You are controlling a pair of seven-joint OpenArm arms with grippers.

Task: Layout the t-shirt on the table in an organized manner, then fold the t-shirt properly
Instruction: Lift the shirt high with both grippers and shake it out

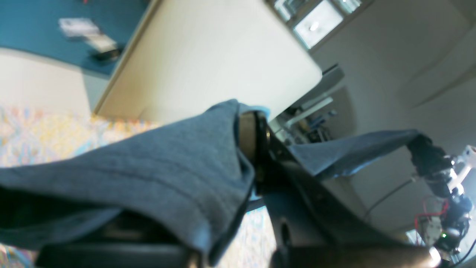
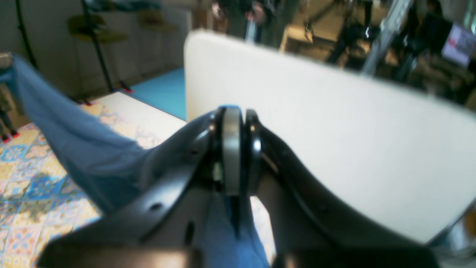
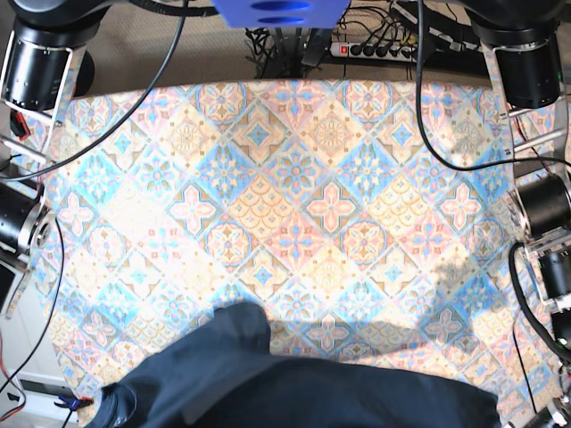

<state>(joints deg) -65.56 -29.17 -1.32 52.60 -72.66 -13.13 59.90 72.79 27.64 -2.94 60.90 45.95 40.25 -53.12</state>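
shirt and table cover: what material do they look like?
T-shirt: soft matte knit, probably cotton jersey. It sags and creases between the claws, and the left wrist view shows fine ribbing and a stitched hem. Table cover: flat printed tile pattern with a faint sheen; cloth or vinyl, the pictures don't settle which.

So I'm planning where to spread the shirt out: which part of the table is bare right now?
Nearly all the table is bare, from the power strip side down to the t-shirt. Only that bottom edge is crowded: the shirt hangs there, pinched in the left gripper and right gripper.
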